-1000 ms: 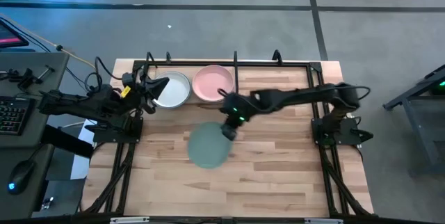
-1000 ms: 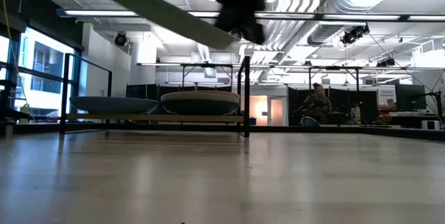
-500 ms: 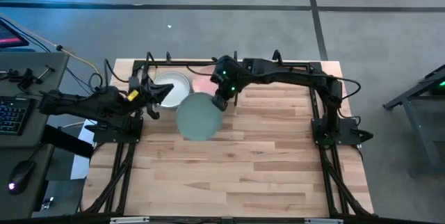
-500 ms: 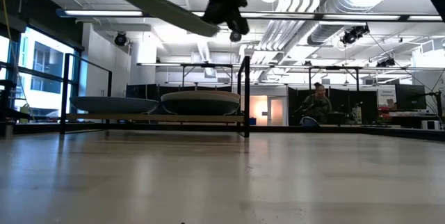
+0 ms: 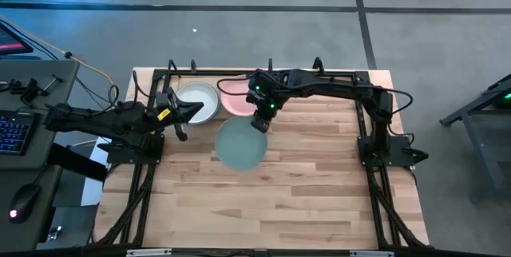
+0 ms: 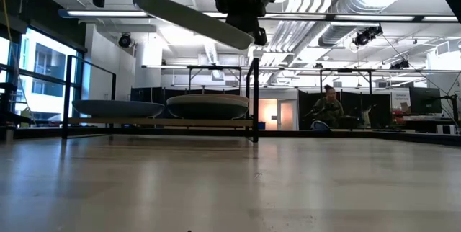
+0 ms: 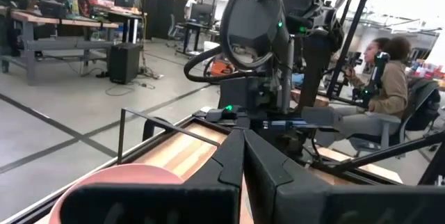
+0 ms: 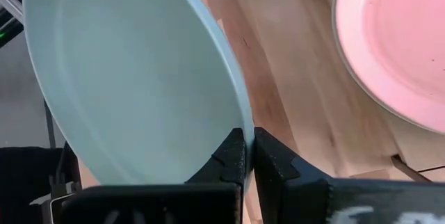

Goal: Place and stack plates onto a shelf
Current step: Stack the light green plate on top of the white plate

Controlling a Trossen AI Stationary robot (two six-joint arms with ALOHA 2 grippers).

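The pale plate (image 5: 240, 147) is clenched by its rim in the right gripper (image 5: 260, 124), tilted, for carrying to the shelf (image 5: 271, 72) at twelve o'clock; the left gripper (image 5: 188, 112) is held closed, empty, at nine o'clock.

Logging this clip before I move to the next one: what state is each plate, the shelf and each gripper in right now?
Pale mint plate: held by its rim, tilted, off the table.
Right gripper: shut on the pale mint plate.
Pink plate: flat on the shelf.
White plate: flat on the shelf, beside the pink one.
Shelf: upright, right part taken by the pink plate.
Left gripper: shut, empty, by the white plate.
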